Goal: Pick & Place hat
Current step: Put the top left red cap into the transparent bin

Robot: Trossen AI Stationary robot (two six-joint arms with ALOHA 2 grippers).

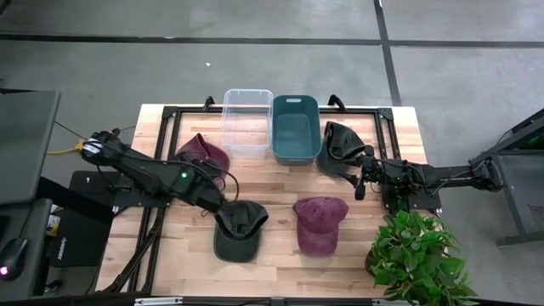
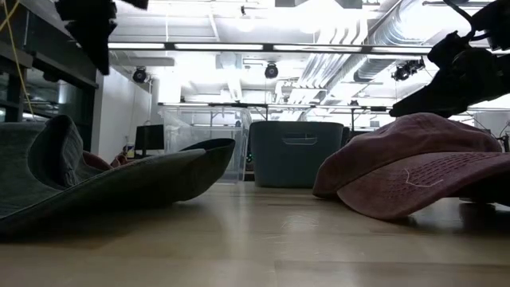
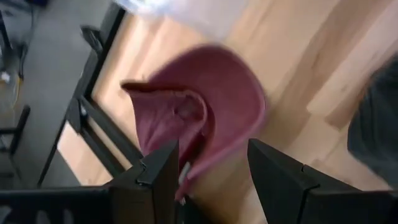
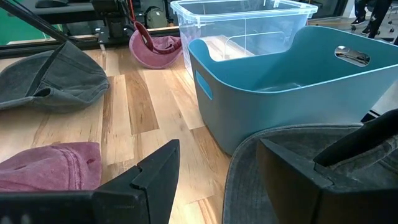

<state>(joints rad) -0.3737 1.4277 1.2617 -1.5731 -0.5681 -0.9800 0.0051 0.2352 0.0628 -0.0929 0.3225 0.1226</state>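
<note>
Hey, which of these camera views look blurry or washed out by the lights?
Left wrist view: the maroon hat and the clear bin's edge are soft, smeared. Low view: ceiling lights blow out white, the near dark hat looms large and dim. High view: even light, sharp. Right wrist view: crisp on the teal bin.

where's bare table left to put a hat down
Free: the front left corner beside the dark cap, and the wood strip between the maroon cap and the bins. Crowded: the front right by the plant, and the back row of clear bin, teal bin and caps.
</note>
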